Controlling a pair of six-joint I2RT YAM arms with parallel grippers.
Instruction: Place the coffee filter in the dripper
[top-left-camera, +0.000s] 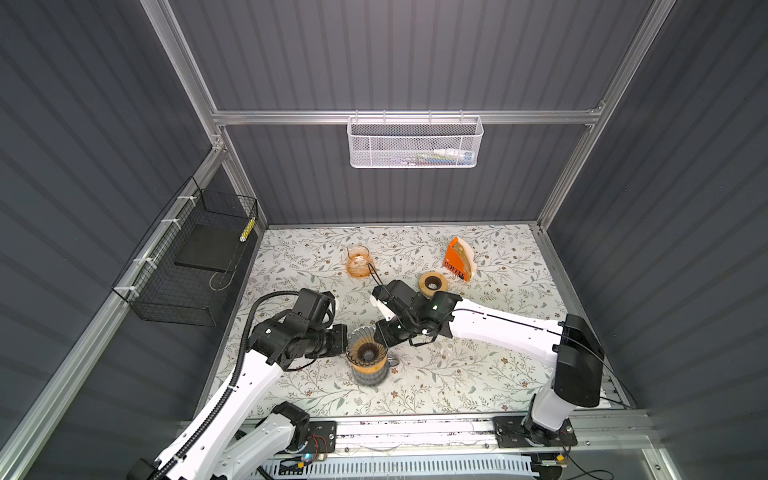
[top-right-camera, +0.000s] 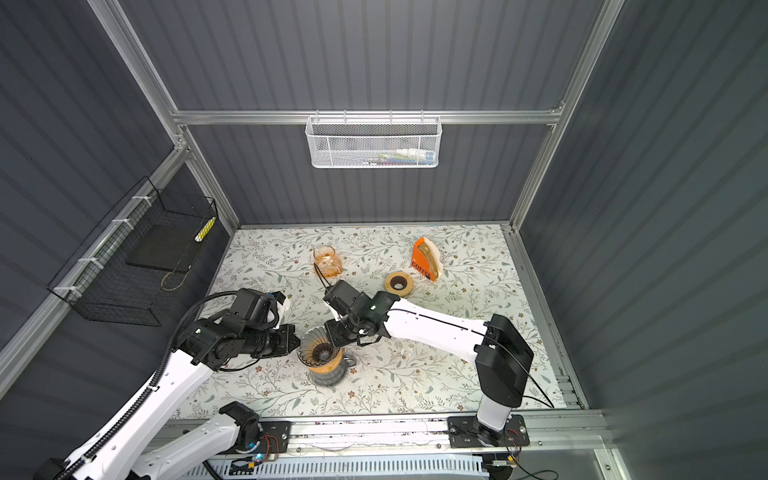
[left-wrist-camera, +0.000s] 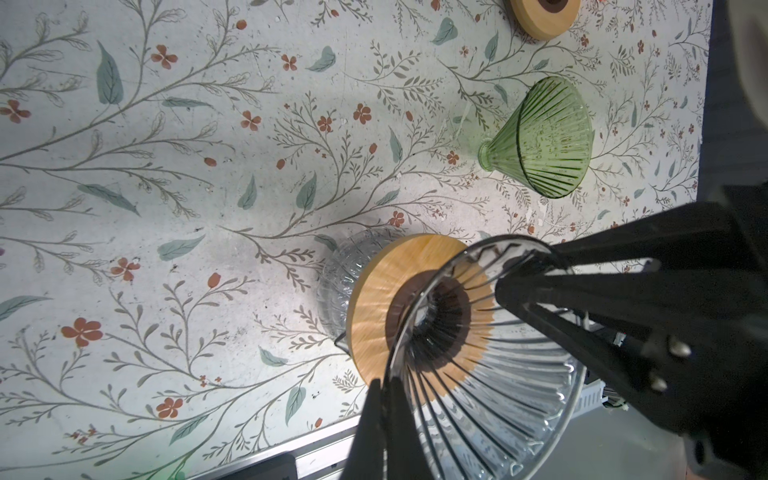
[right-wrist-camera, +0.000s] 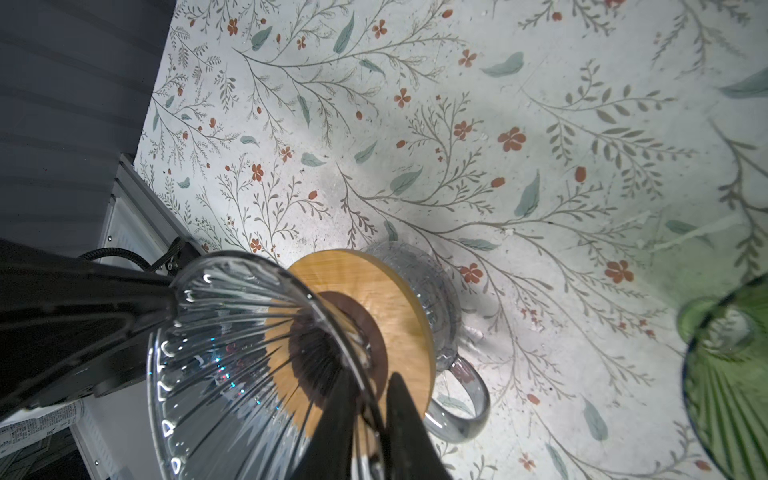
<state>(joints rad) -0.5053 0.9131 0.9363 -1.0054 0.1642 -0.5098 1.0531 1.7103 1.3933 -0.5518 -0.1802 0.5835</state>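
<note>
Filters (top-left-camera: 464, 252) stand far right, nearer the right end effector (right-wrist-camera: 370, 401), which straddles the dripper (top-left-camera: 365, 344) rim, grip unclear; left end effector (left-wrist-camera: 384, 399) clamps it.

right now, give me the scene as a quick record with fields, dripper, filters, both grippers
dripper: clear ribbed glass dripper, empty, seated on wooden collar of clear glass carafe
filters: white paper filters in orange holder, back right
left gripper: fingers shut on dripper rim
right gripper: fingers astride rim, grip unclear
spare: green ribbed glass dripper standing upright
</note>
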